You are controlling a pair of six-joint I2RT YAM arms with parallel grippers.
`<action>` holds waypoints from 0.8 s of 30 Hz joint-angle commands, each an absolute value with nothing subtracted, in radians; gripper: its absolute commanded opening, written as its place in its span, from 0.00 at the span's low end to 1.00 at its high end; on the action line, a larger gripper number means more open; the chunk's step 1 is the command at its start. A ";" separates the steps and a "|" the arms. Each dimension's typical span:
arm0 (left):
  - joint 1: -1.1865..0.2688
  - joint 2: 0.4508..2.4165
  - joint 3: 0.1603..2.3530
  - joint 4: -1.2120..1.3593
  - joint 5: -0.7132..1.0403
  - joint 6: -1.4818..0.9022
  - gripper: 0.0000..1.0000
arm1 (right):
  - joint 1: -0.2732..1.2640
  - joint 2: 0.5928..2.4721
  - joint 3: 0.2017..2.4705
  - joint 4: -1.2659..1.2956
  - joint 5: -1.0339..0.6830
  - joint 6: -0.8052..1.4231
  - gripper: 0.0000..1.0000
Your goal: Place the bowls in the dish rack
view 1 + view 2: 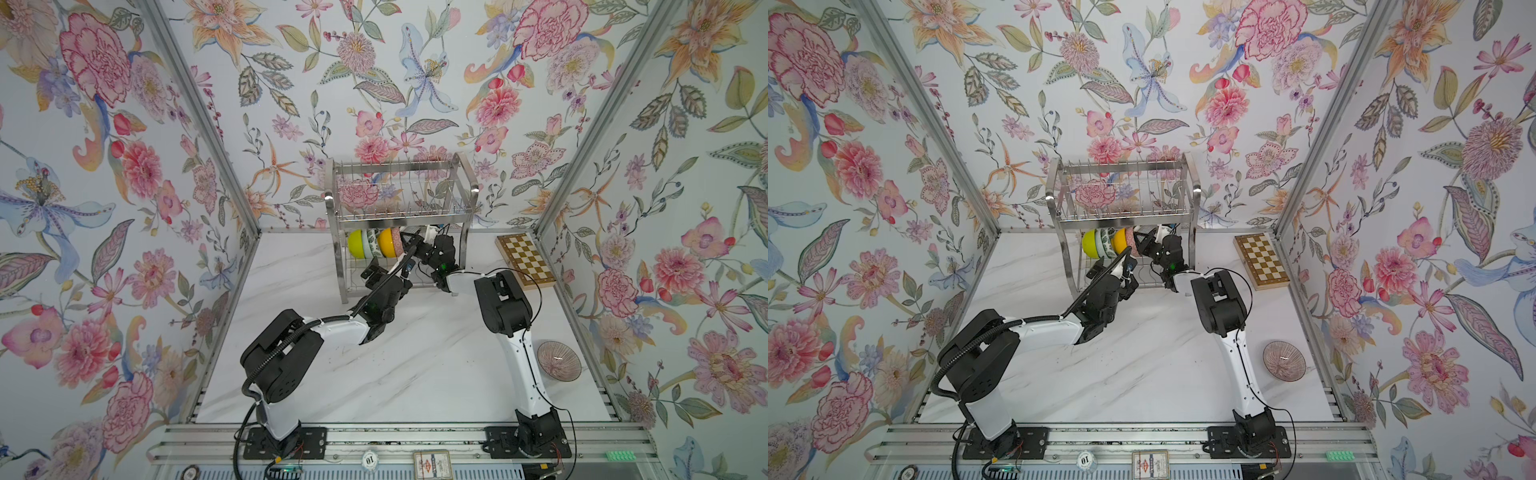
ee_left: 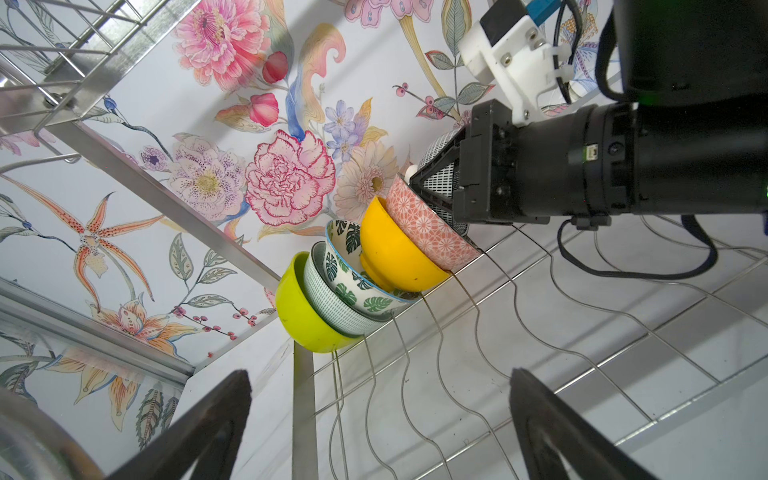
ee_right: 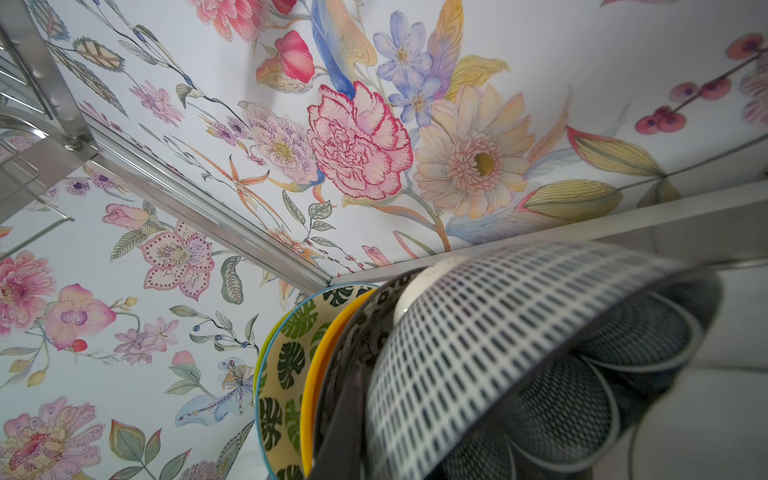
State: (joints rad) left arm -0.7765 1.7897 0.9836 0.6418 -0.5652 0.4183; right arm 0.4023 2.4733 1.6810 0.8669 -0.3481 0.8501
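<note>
The right gripper (image 2: 417, 185) is clenched on the rim of a white bowl (image 3: 498, 353) patterned with dark navy dashes. It holds the bowl tilted inside the lower tier of the dish rack (image 1: 399, 212).

Just beside it, toward 9 o'clock in both top views, five bowls stand on edge in the wavy wire slots, nested closely. In order they are a coral-patterned bowl (image 2: 432, 232), an orange-yellow bowl (image 2: 395, 253), a green-leaf bowl (image 2: 353, 270), a pale aqua bowl (image 2: 328, 299) and a lime-yellow bowl (image 2: 307, 320).

The left gripper (image 2: 378, 374) hangs released, jaws wide apart, in front of that lower tier.

The rack stands at 12 o'clock on the white marble bench (image 1: 374, 374). A pink lined bowl (image 1: 559, 360) sits on the bench at 4 o'clock, near the right arm. A wooden chessboard (image 1: 525, 259) lies at 2 o'clock.
</note>
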 commanded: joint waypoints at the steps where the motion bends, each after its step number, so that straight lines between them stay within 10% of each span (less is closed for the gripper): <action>1: -0.778 1.774 0.973 0.647 -0.585 0.402 0.99 | 0.368 2.423 1.658 0.753 -0.296 0.790 0.05; 24: -0.779 1.773 0.971 0.648 -0.588 0.402 0.99 | 0.383 2.386 1.687 0.641 -0.275 0.697 0.29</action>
